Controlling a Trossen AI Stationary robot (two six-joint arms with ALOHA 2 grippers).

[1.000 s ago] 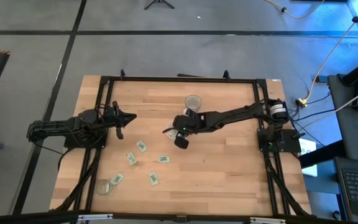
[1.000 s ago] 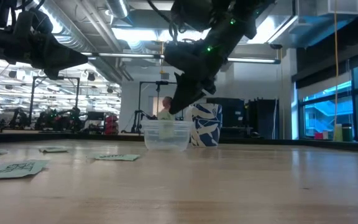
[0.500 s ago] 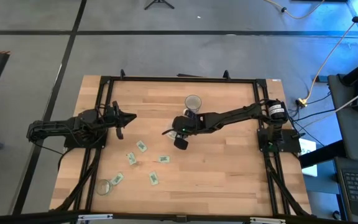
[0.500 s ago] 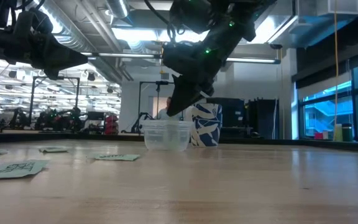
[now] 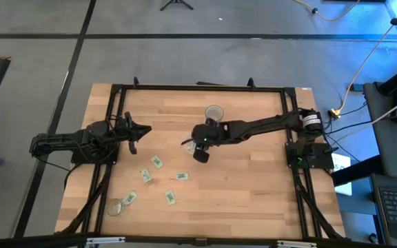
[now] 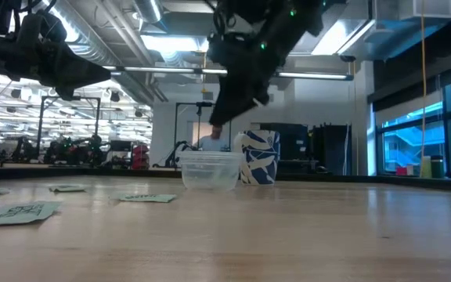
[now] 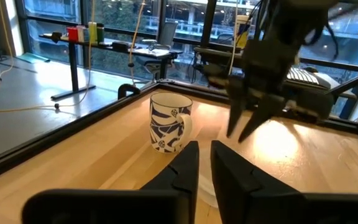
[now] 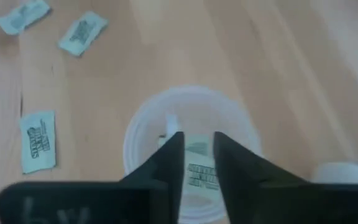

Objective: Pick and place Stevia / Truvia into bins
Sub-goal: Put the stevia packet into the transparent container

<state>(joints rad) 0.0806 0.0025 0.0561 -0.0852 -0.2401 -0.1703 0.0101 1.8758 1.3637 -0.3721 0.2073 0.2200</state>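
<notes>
Right wrist view: sachet [image 8: 201, 171] between fingers [image 8: 169, 163].

I see five pale green sachets [image 5: 157, 162] lying flat and scattered on the bench, and more inside the upright clear cup [image 8: 188, 152]

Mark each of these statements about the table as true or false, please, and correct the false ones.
1. The right gripper hangs over the transparent cup, fingers apart. True.
2. A Stevia sachet lies inside that cup. True.
3. The blue-and-white mug lies on its side. False: it stands upright.
4. Every sachet is already in the cup. False: several loose sachets lie on the wooden table.
5. The left gripper is above the cup too. False: it is off to the table's left side, away from the cup.
</notes>
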